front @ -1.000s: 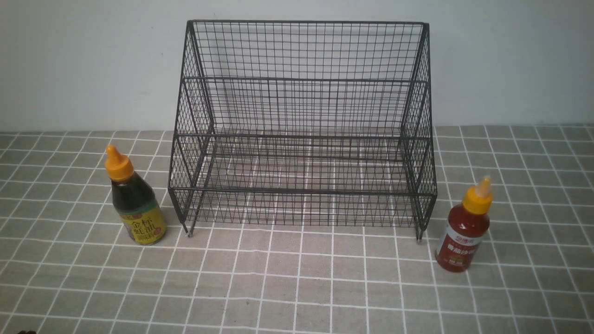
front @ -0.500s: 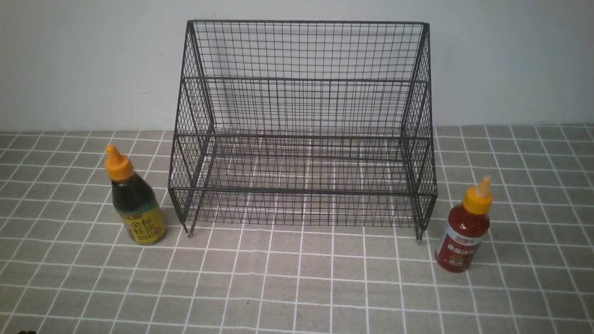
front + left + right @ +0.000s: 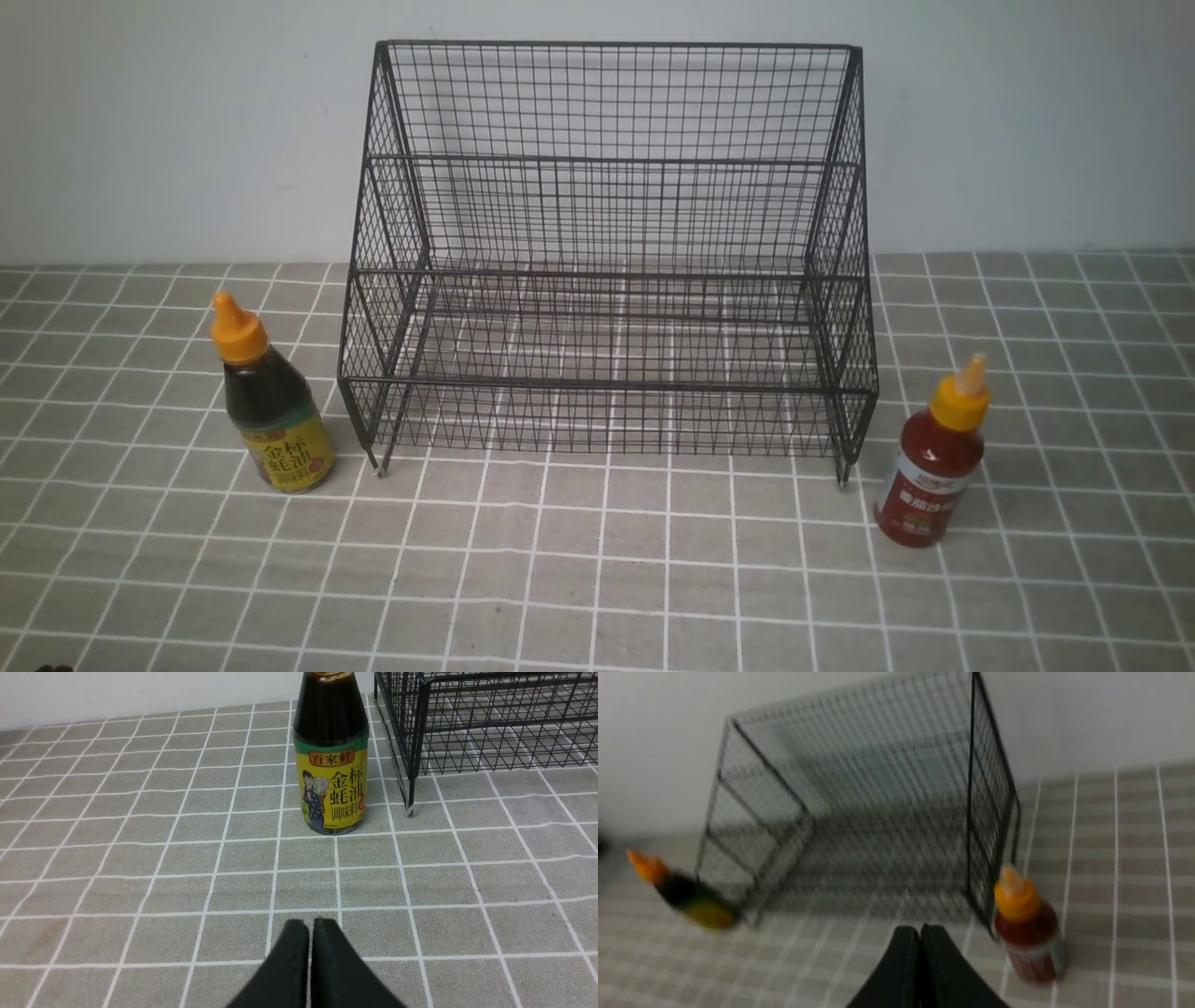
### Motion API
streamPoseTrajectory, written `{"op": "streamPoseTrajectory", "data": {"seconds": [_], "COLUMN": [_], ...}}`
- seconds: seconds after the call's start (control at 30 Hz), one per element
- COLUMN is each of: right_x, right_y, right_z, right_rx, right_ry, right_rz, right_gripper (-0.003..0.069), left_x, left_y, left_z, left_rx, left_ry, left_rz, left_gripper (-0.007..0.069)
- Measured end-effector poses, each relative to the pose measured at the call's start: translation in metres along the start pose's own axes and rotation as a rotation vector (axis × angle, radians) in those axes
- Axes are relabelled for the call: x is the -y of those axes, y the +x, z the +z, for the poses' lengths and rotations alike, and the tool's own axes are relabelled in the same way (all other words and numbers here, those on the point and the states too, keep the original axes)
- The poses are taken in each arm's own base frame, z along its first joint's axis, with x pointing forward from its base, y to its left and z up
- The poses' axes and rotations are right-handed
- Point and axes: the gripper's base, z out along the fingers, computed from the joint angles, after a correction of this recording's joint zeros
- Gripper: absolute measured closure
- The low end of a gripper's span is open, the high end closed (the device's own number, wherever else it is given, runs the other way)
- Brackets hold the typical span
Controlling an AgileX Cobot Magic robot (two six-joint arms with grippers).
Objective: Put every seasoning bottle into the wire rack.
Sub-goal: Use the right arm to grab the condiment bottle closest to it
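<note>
A black wire rack stands at the back middle of the table with nothing in it. The dark brown seasoning bottle with a yellow-green label stands upright beside the rack's left front leg. The red seasoning bottle stands upright off the rack's right front leg. Neither gripper shows in the front view. In the left wrist view my left gripper is shut and empty, well short of the dark bottle. In the blurred right wrist view my right gripper is shut and empty, still well short of the red bottle.
A grey cloth with a white grid covers the table. A pale wall rises right behind the rack. The rack's mesh side stands close to the dark bottle.
Both bottles and the rack stay where they were in the front view.
</note>
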Motion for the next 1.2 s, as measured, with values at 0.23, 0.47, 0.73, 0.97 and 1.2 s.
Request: {"op": "streamPoseTrajectory", "data": {"seconds": [0.23,0.47,0.73,0.97,1.2], "right_x": [0.024,0.015,0.006,0.025,0.033], "right_y": [-0.058,-0.063,-0.053,-0.043,-0.028], "right_z": [0.060,0.094,0.150,0.196,0.229], "right_rx": [-0.371,-0.463,-0.492,-0.521,-0.586], "right_ry": [0.119,0.080,0.197,0.284,0.272], "right_rz": [-0.020,-0.084,-0.119,-0.083,-0.070], "right_gripper": [0.0668,0.0624,0.0348,0.0137,0.0127], "left_x": [0.000,0.000,0.000,0.000,0.000], "left_y": [0.000,0.000,0.000,0.000,0.000], "left_z": [0.000,0.000,0.000,0.000,0.000], "left_rx": [0.000,0.000,0.000,0.000,0.000], "left_ry": [0.000,0.000,0.000,0.000,0.000], "left_rz": [0.000,0.000,0.000,0.000,0.000], "left_gripper": [0.0631,0.0631,0.0631,0.0631,0.0631]}}
